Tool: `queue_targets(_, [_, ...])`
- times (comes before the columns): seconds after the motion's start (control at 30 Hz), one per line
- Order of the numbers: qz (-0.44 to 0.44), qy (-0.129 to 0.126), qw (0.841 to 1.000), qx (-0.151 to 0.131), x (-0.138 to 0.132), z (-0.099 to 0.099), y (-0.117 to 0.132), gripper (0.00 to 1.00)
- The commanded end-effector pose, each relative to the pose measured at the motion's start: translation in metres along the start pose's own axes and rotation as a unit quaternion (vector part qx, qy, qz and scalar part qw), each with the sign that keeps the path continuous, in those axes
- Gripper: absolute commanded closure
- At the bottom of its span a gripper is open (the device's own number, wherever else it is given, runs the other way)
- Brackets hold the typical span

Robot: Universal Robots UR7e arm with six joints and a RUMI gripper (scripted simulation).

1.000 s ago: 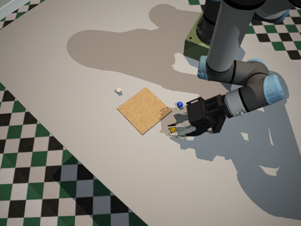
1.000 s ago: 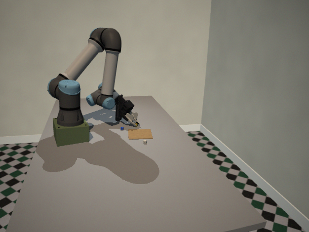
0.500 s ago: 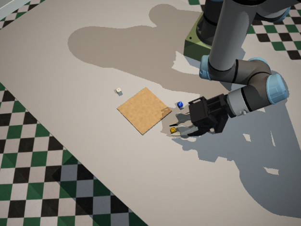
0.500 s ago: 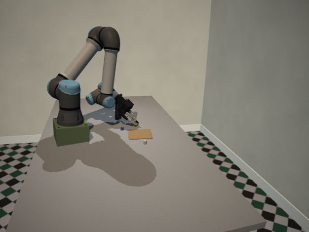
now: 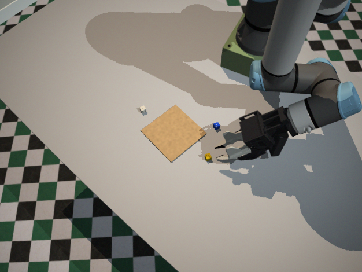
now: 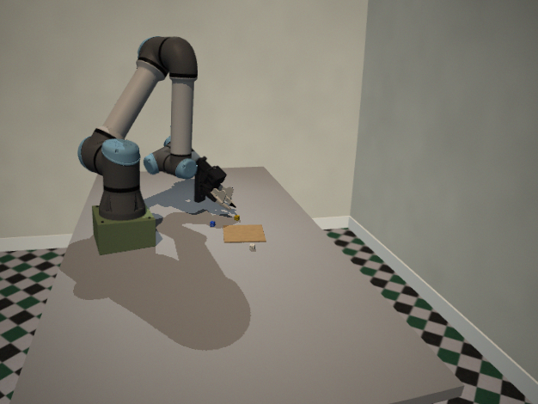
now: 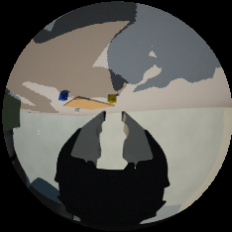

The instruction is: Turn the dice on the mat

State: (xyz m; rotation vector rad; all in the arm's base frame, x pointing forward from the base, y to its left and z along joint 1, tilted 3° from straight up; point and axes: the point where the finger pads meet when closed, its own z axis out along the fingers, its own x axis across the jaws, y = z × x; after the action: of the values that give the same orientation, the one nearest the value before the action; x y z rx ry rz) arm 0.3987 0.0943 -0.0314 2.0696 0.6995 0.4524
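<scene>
The yellow die (image 5: 207, 157) lies flat on the table just off the near right corner of the tan mat (image 5: 173, 133). The blue die (image 5: 216, 125) lies off the mat's right corner. The white die (image 5: 143, 109) sits off the mat's far left side. My gripper (image 5: 218, 152) is low over the table, right of the yellow die, its tips a short way from it and not touching. The fingers stand a narrow gap apart with nothing between them. In the wrist view the yellow die (image 7: 112, 98) lies beyond the fingertips, with the blue die (image 7: 63, 95) to the left.
The robot's green base block (image 5: 236, 55) stands at the back right of the table. The arm's forearm and wrist (image 5: 306, 87) hang over the table's right side. Checkered floor lies past the table's left and front edges.
</scene>
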Motion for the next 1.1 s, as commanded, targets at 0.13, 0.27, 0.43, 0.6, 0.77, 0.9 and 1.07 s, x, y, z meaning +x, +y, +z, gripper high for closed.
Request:
queue_targets(0.13, [-0.002,-0.008,1.0,0.001,-0.003,-0.006,0.0,0.82])
queue_targets(0.27, [-0.002,-0.008,1.0,0.001,-0.003,-0.009,0.004,0.82])
queue_targets(0.43, [-0.002,-0.008,1.0,0.001,-0.003,-0.017,0.016,0.82])
queue_targets(0.6, [-0.002,-0.008,1.0,0.001,-0.003,-0.027,0.031,0.82])
queue_targets(0.77, [-0.002,-0.008,1.0,0.001,-0.002,-0.033,0.039,0.82])
queue_targets(0.9, [-0.002,-0.008,1.0,0.001,-0.002,-0.038,0.046,0.82])
queue_targets(1.07, [-0.002,-0.008,1.0,0.001,-0.002,-0.039,0.048,0.82])
